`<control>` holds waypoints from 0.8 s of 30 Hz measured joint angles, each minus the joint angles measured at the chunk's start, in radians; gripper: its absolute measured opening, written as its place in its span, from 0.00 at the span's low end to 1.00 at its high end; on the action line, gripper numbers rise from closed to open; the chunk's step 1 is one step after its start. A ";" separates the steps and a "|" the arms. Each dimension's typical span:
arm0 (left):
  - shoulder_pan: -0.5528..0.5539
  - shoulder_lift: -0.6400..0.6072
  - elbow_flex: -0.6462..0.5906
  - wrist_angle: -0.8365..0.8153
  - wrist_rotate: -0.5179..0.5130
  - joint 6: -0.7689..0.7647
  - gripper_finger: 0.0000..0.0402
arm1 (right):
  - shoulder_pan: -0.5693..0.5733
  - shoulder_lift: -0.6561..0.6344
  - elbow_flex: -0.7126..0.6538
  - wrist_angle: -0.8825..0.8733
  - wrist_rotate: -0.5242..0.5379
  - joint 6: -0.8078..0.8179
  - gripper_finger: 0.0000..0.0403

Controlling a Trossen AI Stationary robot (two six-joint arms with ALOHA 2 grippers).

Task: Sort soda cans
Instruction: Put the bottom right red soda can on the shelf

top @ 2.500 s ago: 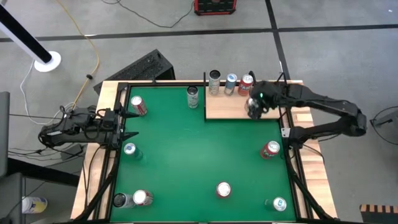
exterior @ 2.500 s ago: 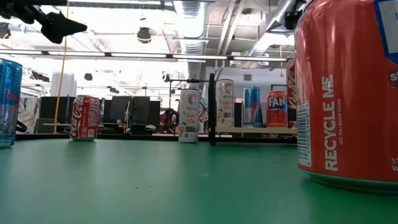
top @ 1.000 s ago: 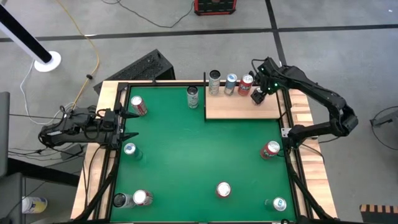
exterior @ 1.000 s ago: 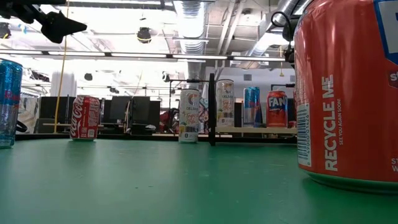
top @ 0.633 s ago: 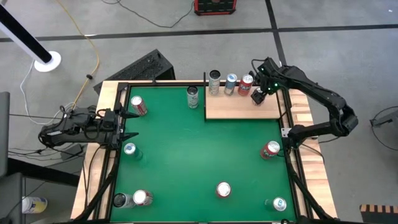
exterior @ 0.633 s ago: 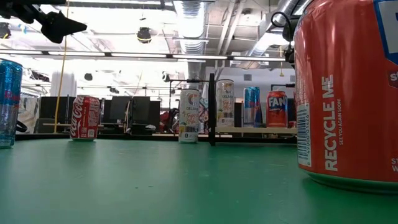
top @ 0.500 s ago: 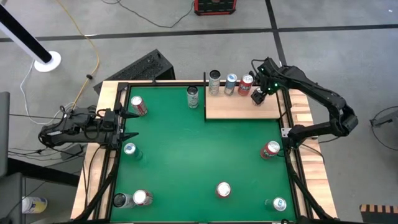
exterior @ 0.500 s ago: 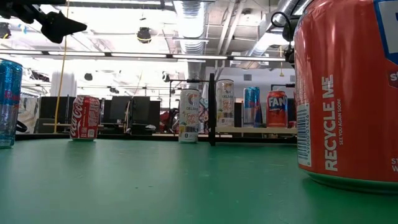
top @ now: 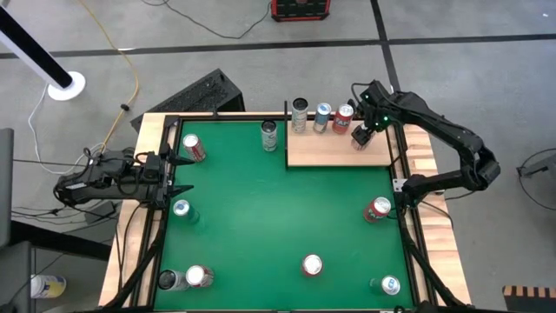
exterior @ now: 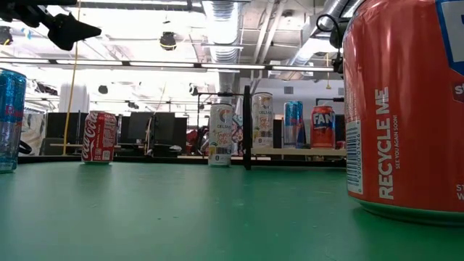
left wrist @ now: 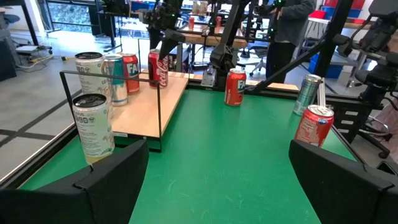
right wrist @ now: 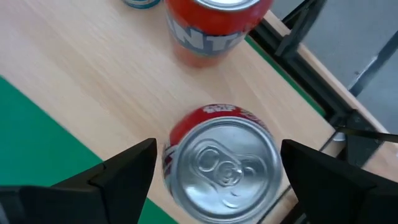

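Several soda cans stand on their bases on the green mat (top: 278, 217), among them a red one (top: 193, 148), a pale one (top: 269, 135) and a teal one (top: 181, 209). On the wooden board (top: 326, 152) at the far right stand a silver can (top: 300, 115), a blue can (top: 322, 116), a red Fanta can (top: 344, 117) and a red can (right wrist: 224, 165). My right gripper (right wrist: 217, 171) is open above that red can, one finger on either side of its top, and I see no touch. My left gripper (left wrist: 217, 180) is open and level at the table's left edge.
More cans stand near the front edge: a dark one (top: 167, 280), red ones (top: 198, 276) (top: 311, 265), a teal one (top: 389, 284), and a red one at the right (top: 377, 209). A thin black upright frame (left wrist: 158, 93) borders the board. The mat's middle is bare.
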 joint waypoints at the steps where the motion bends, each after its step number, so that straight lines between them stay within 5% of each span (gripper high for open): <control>1: 0.000 0.000 0.000 0.000 0.000 0.000 0.93 | 0.000 0.000 0.000 0.000 0.014 -0.001 0.91; 17: 0.000 0.000 0.000 0.000 -0.003 0.000 0.93 | 0.110 -0.010 0.141 -0.055 0.071 0.103 0.90; 24: 0.000 0.000 0.000 0.000 -0.003 0.000 0.93 | 0.333 0.000 0.131 -0.112 0.167 0.185 0.68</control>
